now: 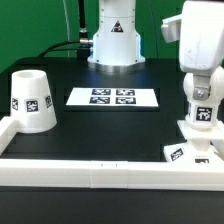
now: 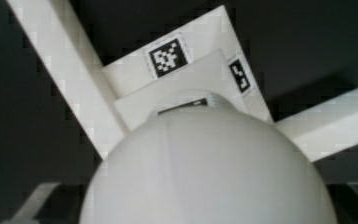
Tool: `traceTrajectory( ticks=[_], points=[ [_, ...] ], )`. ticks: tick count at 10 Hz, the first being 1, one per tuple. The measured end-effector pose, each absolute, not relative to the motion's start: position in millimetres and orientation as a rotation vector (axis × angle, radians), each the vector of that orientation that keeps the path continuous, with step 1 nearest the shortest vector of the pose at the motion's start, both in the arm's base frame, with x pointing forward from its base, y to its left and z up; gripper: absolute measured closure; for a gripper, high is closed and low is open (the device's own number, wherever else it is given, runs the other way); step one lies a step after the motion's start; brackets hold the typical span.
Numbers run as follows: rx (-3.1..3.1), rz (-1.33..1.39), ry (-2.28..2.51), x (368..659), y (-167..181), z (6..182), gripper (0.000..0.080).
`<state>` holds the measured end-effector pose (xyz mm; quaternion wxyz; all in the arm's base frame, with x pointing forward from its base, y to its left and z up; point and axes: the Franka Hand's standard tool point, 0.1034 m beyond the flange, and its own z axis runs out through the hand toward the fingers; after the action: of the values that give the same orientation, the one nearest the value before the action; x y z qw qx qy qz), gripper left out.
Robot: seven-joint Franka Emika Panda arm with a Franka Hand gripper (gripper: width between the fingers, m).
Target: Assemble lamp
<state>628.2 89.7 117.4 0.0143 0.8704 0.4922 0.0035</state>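
Observation:
The white rounded bulb [image 1: 201, 118], with a tag on its side, is upright at the exterior view's right, directly over the small square base [image 1: 186, 151]. Its lower end meets the base's top; I cannot tell how firmly it sits. My gripper [image 1: 200, 92] comes down from above and is shut on the bulb. In the wrist view the bulb [image 2: 202, 165] fills the frame between my fingers [image 2: 23, 206], with the tagged base [image 2: 172, 68] below it. The truncated-cone shade [image 1: 30, 100] stands upright and alone at the exterior view's left.
The marker board [image 1: 113, 97] lies flat mid-table. A long white rail [image 1: 100, 165] runs along the front edge and turns up the left side by the shade; in the wrist view the rail [image 2: 69, 75] passes beside the base. The robot's pedestal [image 1: 113, 45] is at the back.

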Motion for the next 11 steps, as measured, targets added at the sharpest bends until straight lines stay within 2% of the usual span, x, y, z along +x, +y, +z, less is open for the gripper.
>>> traceTrajectory(
  ticks=[11],
  points=[
    [3.21,0.011,0.169,628.0,86.8,116.3,0.0219]
  ],
)
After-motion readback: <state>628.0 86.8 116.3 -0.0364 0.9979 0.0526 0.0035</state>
